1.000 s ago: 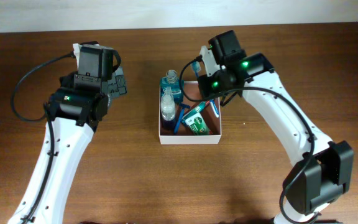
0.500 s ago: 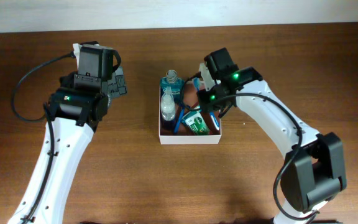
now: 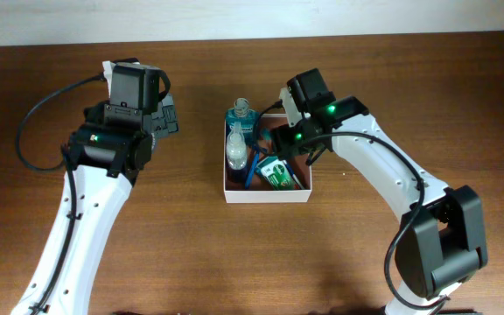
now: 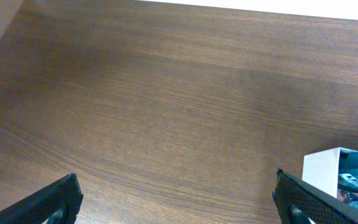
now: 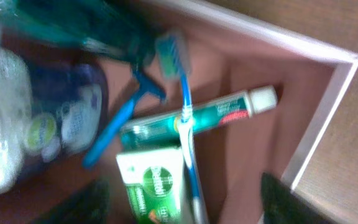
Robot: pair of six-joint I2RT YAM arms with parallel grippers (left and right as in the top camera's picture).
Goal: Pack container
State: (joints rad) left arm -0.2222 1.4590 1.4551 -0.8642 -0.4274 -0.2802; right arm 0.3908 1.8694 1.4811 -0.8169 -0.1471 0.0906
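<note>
The container point(image 3: 267, 197) is a shallow white-walled box with a reddish-brown floor, standing mid-table. In it are a blue bottle point(image 3: 241, 118), a clear bottle point(image 3: 235, 149) and a green packet point(image 3: 276, 173). My right gripper point(image 3: 289, 147) hovers low over its right half, open. In the right wrist view a blue toothbrush point(image 5: 188, 143) lies loose between the spread fingers point(image 5: 284, 193), across a toothpaste tube point(image 5: 204, 117) and beside the green packet point(image 5: 157, 183). My left gripper point(image 3: 169, 118) is open, off to the container's left with nothing in it.
A blue razor point(image 5: 114, 127) lies by the bottles inside the box. The container's white wall point(image 5: 319, 130) is close to my right gripper's outer finger. The left wrist view shows bare brown tabletop point(image 4: 179, 93) and one white corner of the box point(image 4: 322, 168).
My right gripper came down over the container and opened, letting go of the blue toothbrush, which now lies in the box. The left arm has not moved.
</note>
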